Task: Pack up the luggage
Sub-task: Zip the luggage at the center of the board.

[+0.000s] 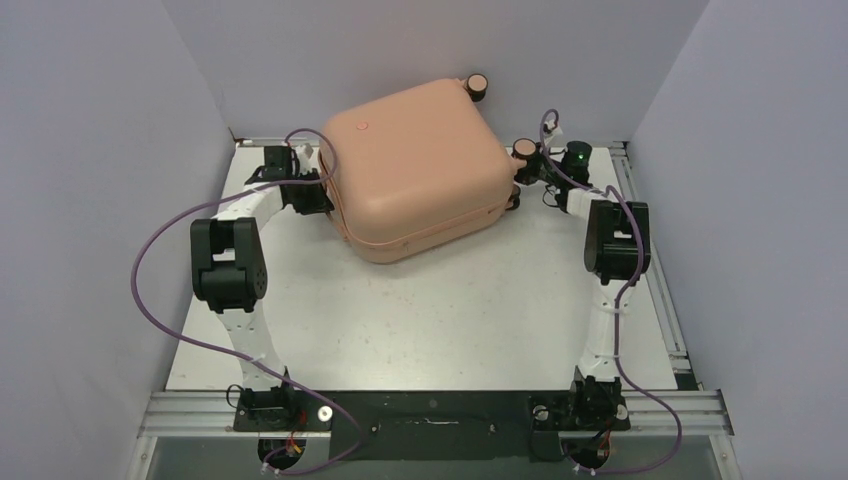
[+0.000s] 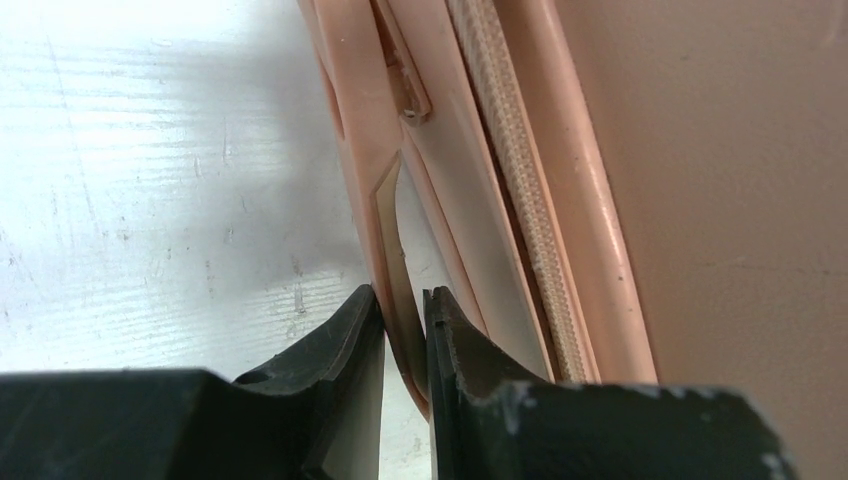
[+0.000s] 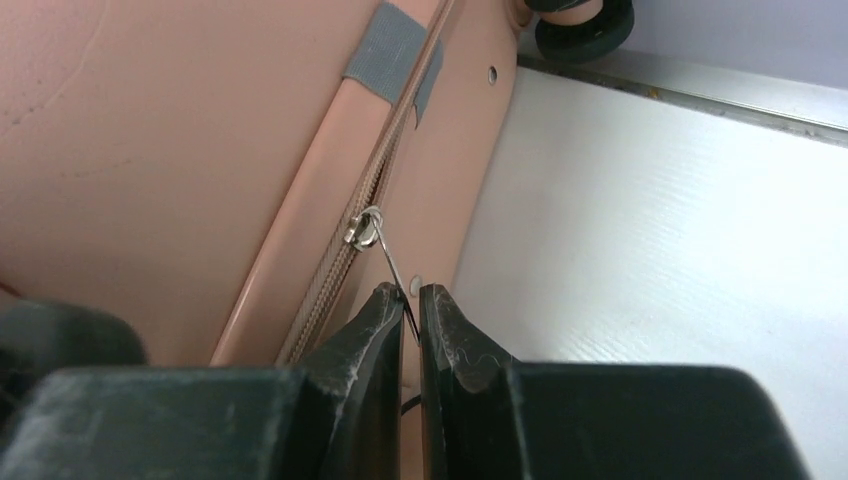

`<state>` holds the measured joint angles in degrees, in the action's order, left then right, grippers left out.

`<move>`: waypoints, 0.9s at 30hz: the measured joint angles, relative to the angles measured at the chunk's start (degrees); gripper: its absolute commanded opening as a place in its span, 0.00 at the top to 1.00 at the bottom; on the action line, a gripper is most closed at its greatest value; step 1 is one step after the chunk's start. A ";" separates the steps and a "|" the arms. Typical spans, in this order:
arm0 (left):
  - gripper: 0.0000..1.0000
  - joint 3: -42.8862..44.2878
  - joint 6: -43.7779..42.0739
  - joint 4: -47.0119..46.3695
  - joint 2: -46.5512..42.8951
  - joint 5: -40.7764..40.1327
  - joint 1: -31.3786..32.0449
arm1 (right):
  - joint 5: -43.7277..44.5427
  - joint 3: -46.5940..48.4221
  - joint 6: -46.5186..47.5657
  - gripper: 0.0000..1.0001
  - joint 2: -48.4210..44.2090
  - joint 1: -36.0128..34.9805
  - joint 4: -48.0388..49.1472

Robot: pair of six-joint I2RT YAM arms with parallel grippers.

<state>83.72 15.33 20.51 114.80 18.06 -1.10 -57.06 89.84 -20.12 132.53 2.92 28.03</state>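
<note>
Luggage (image 1: 415,170): lay closed, salmon-pink, far centre of white table (image 1: 450,320).
Left gripper (image 2: 402,300): jaws clamped a thin pink side strip (image 2: 388,240).
Right gripper (image 3: 412,295): jaws pinched the zipper pull wire (image 3: 390,260).

The suitcase (image 1: 415,170) fills the far middle of the tabletop (image 1: 430,330), close to the back wall (image 1: 400,50). The left gripper (image 2: 402,300) clamped on its left rim and the right gripper (image 3: 412,295) pinching its zipper pull (image 3: 390,260) occupy both flanks; the near tabletop in front of it lies open.
</note>
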 measured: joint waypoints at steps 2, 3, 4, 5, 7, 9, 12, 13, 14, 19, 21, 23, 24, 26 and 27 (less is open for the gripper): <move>1.00 0.37 -1.44 0.33 0.22 0.76 -0.13 | 0.02 1.03 -0.04 0.95 0.63 -0.44 0.07; 1.00 0.59 -2.40 0.57 0.33 1.01 -0.13 | 0.00 1.03 -0.11 0.95 0.66 -0.59 0.28; 1.00 0.76 -3.45 0.79 0.39 1.18 -0.13 | -0.11 0.87 -0.28 0.95 0.66 -0.76 0.81; 1.00 0.96 -4.85 1.05 0.46 1.38 -0.13 | -0.24 0.24 -0.68 0.95 0.63 -0.94 1.99; 1.00 1.33 -8.11 1.57 0.50 1.84 -0.13 | -0.46 -2.38 -1.55 0.95 0.31 -1.27 5.35; 1.00 1.66 -11.45 2.16 0.50 1.90 -0.24 | -0.74 -6.05 -2.10 0.95 -1.03 -1.42 8.63; 1.00 2.05 -16.11 2.84 0.50 1.95 -0.76 | -1.33 -12.61 -1.57 0.95 -4.96 -1.95 11.28; 1.00 2.25 -17.92 3.21 0.50 1.92 -1.01 | -1.55 -15.10 -1.07 0.95 -6.62 -2.29 11.58; 1.00 2.29 -19.45 3.48 0.50 1.95 -1.25 | -1.73 -16.96 -0.37 0.95 -7.93 -2.62 11.72; 1.00 2.10 -26.56 4.15 -0.17 1.95 -2.29 | -1.84 -23.85 6.27 0.95 -14.47 -4.72 7.72; 1.00 1.44 -29.29 4.13 -0.79 2.08 -2.99 | -1.68 -26.51 10.10 0.95 -17.81 -5.88 4.22; 1.00 0.55 -32.20 4.17 -1.60 2.47 -3.89 | -1.44 -29.03 13.77 0.95 -20.94 -7.23 0.98; 1.00 0.22 -33.66 4.35 -1.95 2.80 -4.39 | -1.31 -30.32 15.37 0.95 -22.53 -8.00 -0.50; 1.00 0.09 -37.00 5.42 -2.29 3.80 -5.53 | -0.87 -33.00 17.66 0.95 -25.38 -9.77 -2.99; 1.00 0.09 -38.84 5.95 -2.34 4.52 -6.19 | -0.66 -34.25 18.32 0.95 -26.58 -10.69 -3.74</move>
<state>83.81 -23.51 26.46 112.46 22.59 -7.29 -57.71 55.59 -1.80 105.95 -7.77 24.29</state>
